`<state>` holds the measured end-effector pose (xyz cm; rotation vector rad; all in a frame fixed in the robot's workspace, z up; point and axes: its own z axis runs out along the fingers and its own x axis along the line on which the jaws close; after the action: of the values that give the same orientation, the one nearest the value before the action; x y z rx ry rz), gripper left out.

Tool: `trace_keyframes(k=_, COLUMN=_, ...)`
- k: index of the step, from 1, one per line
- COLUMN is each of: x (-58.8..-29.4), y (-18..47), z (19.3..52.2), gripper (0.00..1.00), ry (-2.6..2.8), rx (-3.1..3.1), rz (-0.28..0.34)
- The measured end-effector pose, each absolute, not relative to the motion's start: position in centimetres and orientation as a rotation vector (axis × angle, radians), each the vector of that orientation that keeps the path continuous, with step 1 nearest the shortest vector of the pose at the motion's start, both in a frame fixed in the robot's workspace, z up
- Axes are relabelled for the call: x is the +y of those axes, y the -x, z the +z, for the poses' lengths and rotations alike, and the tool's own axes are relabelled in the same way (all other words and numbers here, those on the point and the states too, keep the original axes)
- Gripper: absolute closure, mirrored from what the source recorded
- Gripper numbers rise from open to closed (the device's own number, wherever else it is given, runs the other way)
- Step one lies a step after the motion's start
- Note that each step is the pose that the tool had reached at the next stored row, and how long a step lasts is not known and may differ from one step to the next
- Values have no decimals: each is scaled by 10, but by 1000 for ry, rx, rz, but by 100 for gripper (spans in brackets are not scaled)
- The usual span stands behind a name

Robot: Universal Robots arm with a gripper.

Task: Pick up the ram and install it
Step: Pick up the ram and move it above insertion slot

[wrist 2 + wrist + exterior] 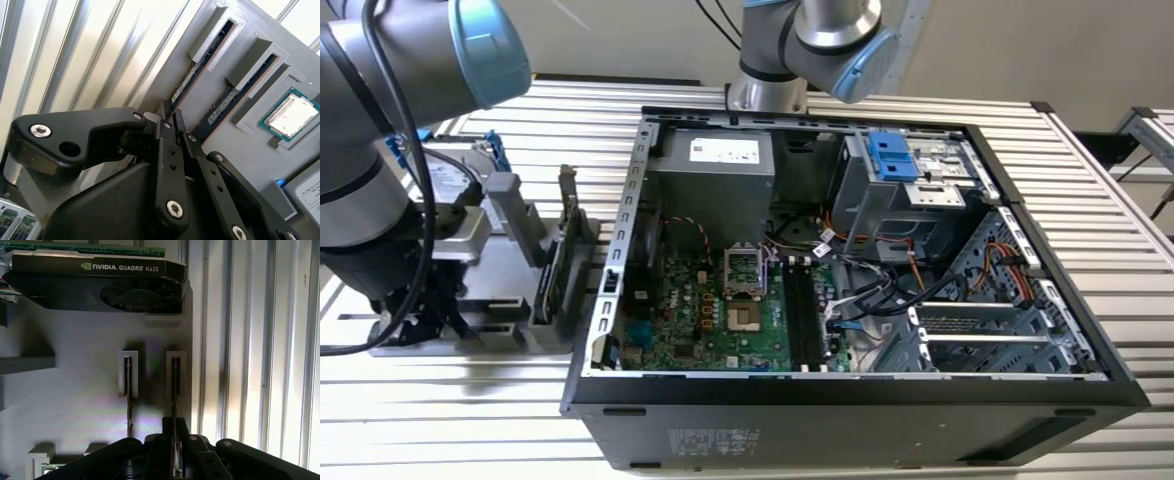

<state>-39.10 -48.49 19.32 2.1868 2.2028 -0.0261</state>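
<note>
Hand (175, 425) is sitting over one end of the ram (173, 387), which is standing on edge in its slot on the grey holder (75, 390). We are able to tell that the hand is clenched. We are judging the risk: an off-centre grip could be tilting the ram, jamming it in the slot or knocking the neighbouring stick (128, 390).

Your grey plastic holder (507, 335) sits at the exterior view's left of the open black computer case (854, 410), two dark ram sticks (192, 77) (225, 102) slotted side by side in it.
</note>
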Motion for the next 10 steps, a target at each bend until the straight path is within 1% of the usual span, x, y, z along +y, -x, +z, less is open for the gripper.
trace_keyframes(k=10, x=-485, y=391, z=193, gripper=100, ry=-2187, rx=2203, rz=-26)
